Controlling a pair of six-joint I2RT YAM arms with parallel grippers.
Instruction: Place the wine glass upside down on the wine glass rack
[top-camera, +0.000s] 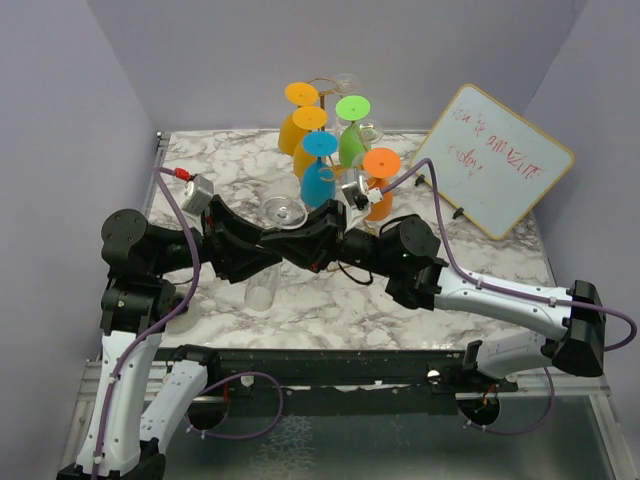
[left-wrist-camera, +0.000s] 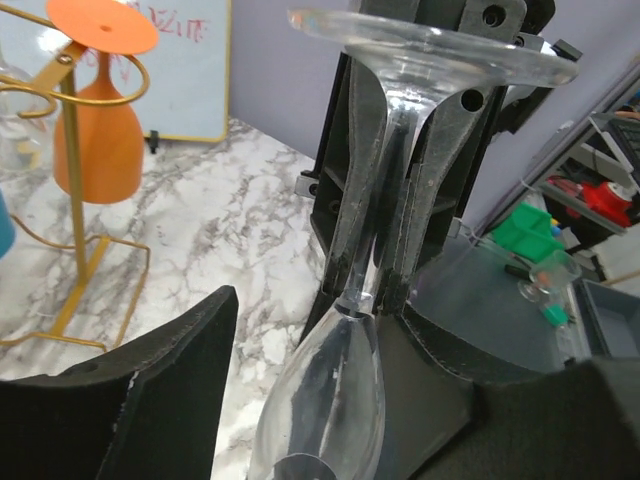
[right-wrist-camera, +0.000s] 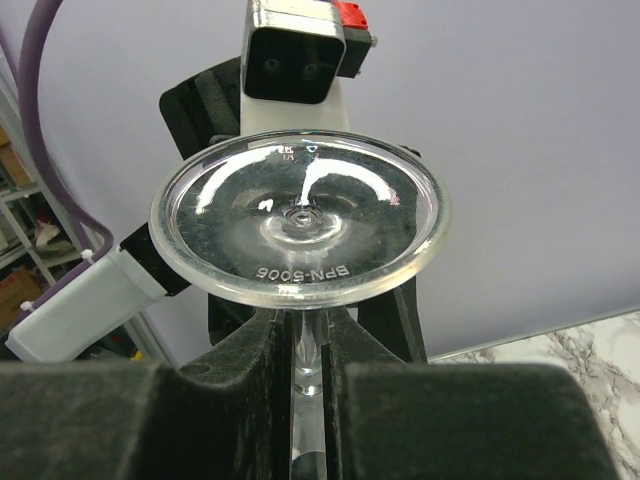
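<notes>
**Arms: two.** Your left arm (top-camera: 135, 255) comes up the lower left of the overhead frame and your right arm (top-camera: 510, 300) comes in from the lower right. They meet at mid-frame above the marble table (top-camera: 330, 305).

**Grippers: two.**
- The right gripper (right-wrist-camera: 305, 345) has its jaws pinched on the stem of the wine glass (top-camera: 284, 213), one finger on each side, just under the foot.
- The left gripper (left-wrist-camera: 385, 385) has its jaws spread to either side of the bowl. In the left wrist view you see marble between the bowl and the finger at lower left. On the other side you cannot tell whether finger and glass touch.

**Wine glass, clear: one in hand.** It sits tilted at the centre of the overhead frame. The foot disc points towards the rack and the bowl towards the arm bases. It is not on the rack.

**Wine glass rack (left-wrist-camera: 69, 130): one.** It is golden wire, at upper centre of the overhead frame, beyond the grippers.

**Coloured glasses hanging foot-up on the rack: five.**
- two yellow-orange glasses (top-camera: 300, 95)
- one green glass (top-camera: 352, 107)
- one blue glass (top-camera: 320, 145)
- one orange glass (top-camera: 381, 162)

Clear glasses show among them, too faint for you to count.

**Whiteboard (top-camera: 500, 160): one.** It stands at upper right, tilted, with red scrawl on it.
</notes>
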